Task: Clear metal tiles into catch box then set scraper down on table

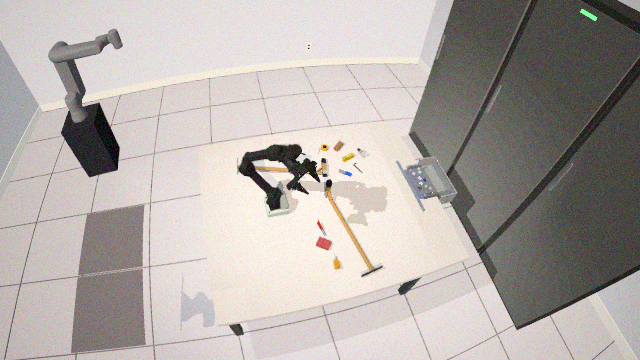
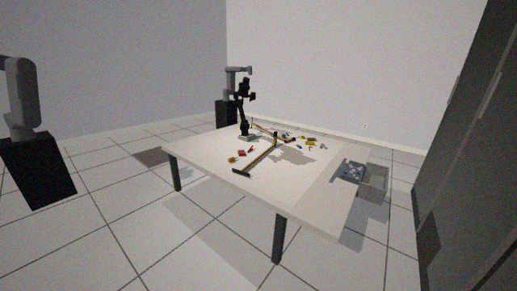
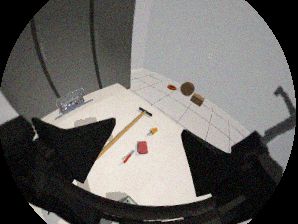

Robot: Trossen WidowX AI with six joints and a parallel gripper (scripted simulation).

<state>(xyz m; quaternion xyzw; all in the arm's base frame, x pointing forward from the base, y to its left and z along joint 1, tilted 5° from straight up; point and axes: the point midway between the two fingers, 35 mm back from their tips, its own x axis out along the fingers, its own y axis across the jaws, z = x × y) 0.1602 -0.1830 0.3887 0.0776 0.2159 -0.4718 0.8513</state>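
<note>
Perhaps the wide-open, empty gripper, if lowered carelessly, could knock the long scraper askew.

Robot lab, pedestal-mounted arm, tiled floor

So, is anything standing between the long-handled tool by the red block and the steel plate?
Nothing visible stands between the long-handled tool and the steel plate. A strip crosses the plate's near edge; I can't tell whether it's raised.
</note>
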